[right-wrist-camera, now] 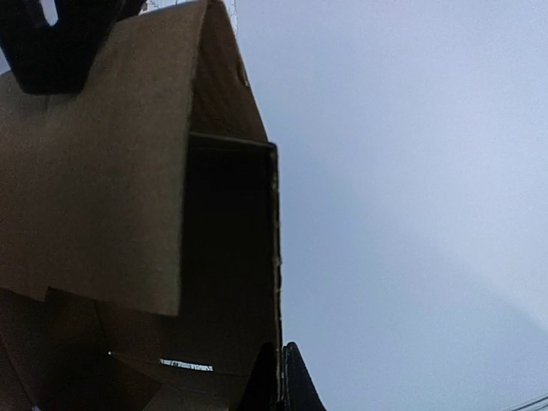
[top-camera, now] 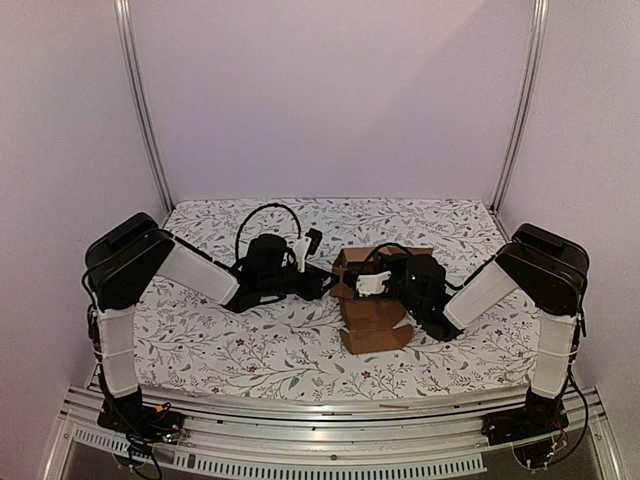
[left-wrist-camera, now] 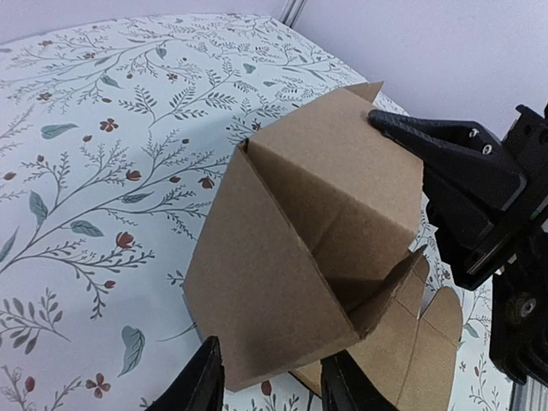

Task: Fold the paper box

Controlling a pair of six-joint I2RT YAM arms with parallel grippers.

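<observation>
One brown paper box sits half folded at the middle of the tabletop, between two black-and-white robot arms, the left arm and the right arm, which reach in from either side.

The overhead view shows the whole scene but not the grips. The left wrist view shows the box raised into a cube-like shape with open flaps. The left fingers stand apart on either side of its near lower corner; whether they press on it cannot be told. The right fingers pinch its top far edge. The right wrist view looks up into the box's dark inside, with those fingers closed on a thin cardboard wall.

A white cloth printed with grey-green leaves and small red flowers covers the tabletop. Plain pale walls and two metal corner posts enclose it.
</observation>
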